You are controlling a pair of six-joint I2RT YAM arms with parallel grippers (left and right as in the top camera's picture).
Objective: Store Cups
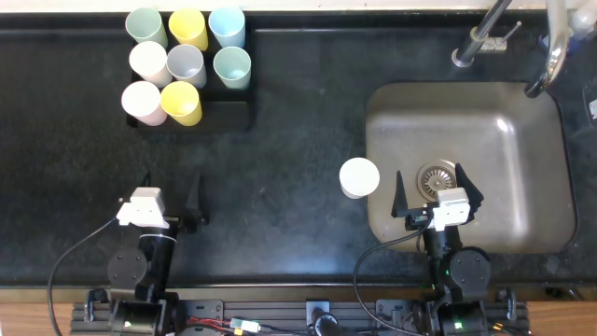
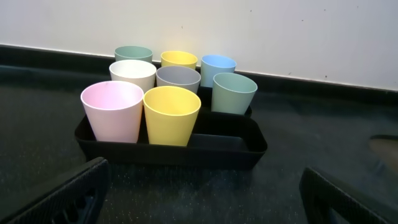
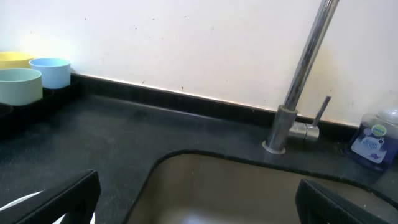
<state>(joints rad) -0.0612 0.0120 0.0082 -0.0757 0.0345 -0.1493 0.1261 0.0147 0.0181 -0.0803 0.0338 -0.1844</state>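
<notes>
Plainly nearer the right gripper (image 1: 431,179), fingers apart over the sink (image 1: 522,140): white cup (image 1: 359,177) upright on the worktop (image 1: 298,121) just to its left, well apart from the spread-open left gripper (image 1: 172,183) and tray (image 1: 233,118).

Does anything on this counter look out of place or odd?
Yes, one white cup stands alone on the counter beside the sink, apart from the eight cups in the black tray, where one corner place is free.
</notes>
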